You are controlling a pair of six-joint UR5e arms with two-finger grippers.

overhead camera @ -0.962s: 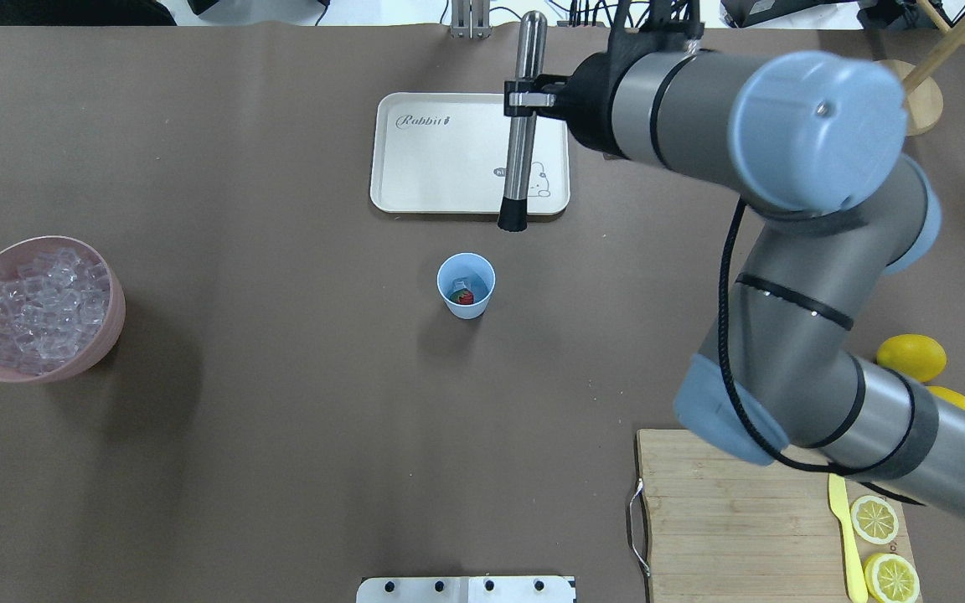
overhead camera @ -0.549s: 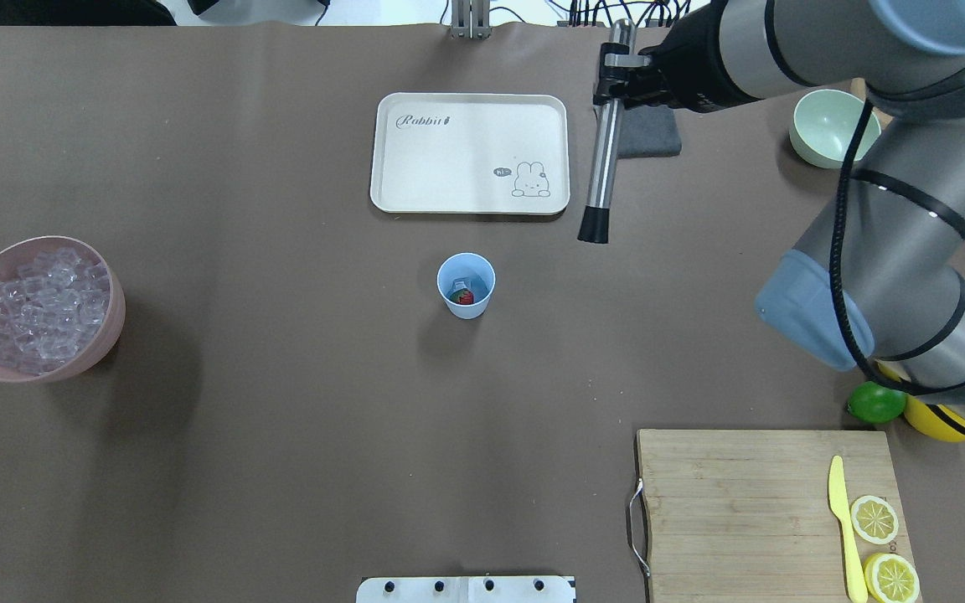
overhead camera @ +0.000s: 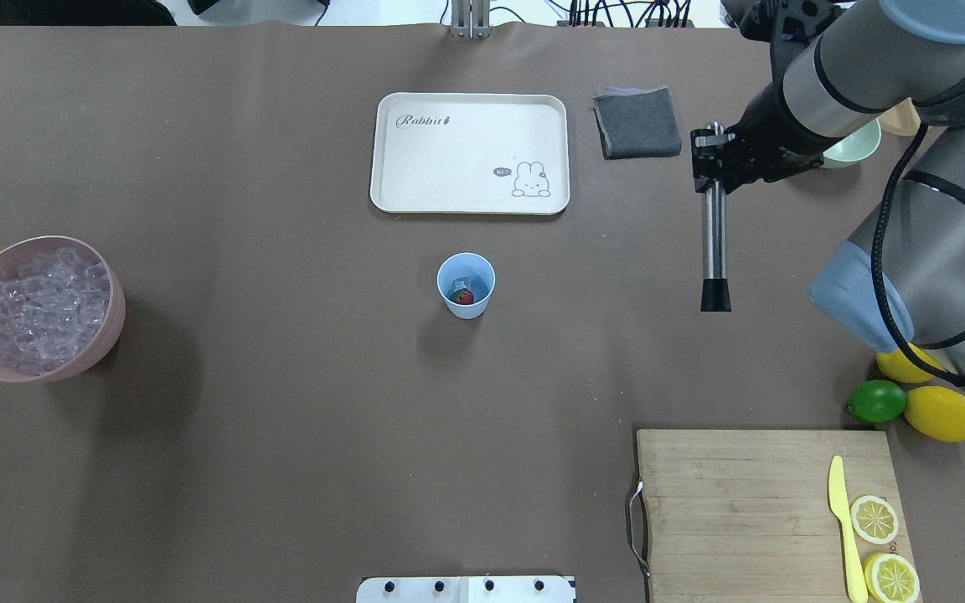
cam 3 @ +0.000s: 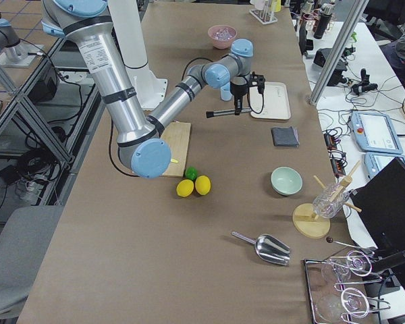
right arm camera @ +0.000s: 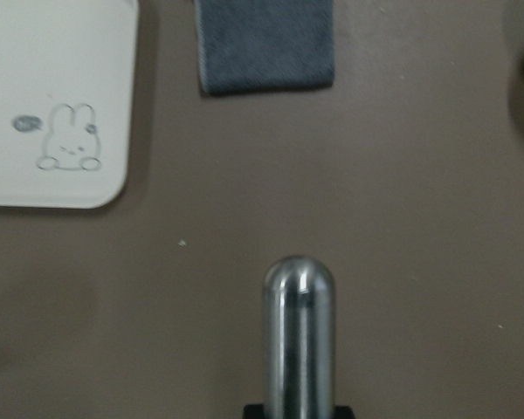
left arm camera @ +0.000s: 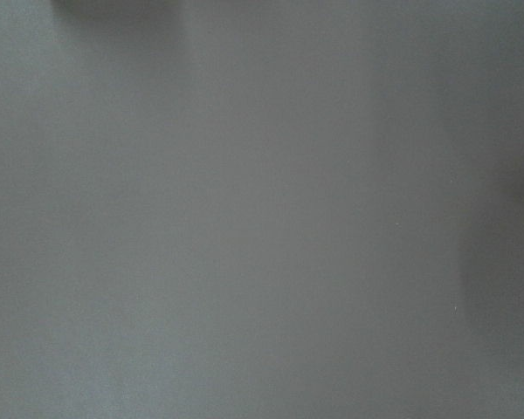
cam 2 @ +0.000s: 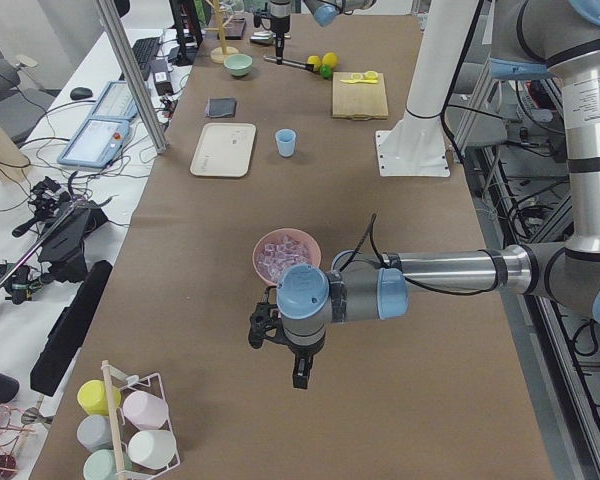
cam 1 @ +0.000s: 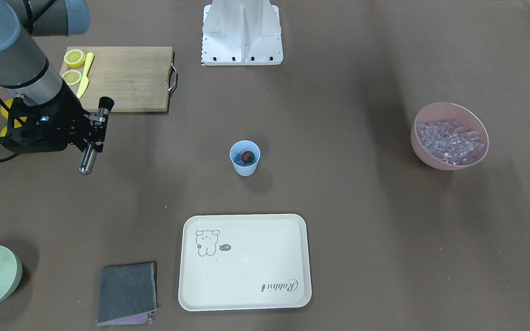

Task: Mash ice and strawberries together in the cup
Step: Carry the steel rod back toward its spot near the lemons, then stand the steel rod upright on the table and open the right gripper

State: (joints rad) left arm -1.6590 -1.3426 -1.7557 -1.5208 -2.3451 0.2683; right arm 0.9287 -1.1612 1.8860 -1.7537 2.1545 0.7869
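On the brown counter (overhead camera: 281,419), a cream tray (overhead camera: 449,167) reads "Rabbit". The right jaws clamp a steel muddler (overhead camera: 713,243), well apart from the light-blue cup (overhead camera: 471,311) at mid-counter, which holds a strawberry (overhead camera: 466,296) and ice (overhead camera: 458,286). The left jaws are empty; whether they are open or closed cannot be told.

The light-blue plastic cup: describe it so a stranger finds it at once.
Find the cream rectangular tray with a rabbit drawing in the overhead view. Just nearer the robot stands the small light-blue plastic cup, alone mid-table. Unlike the wide pink bowl of ice, it is narrow, tapered and holds a red strawberry.
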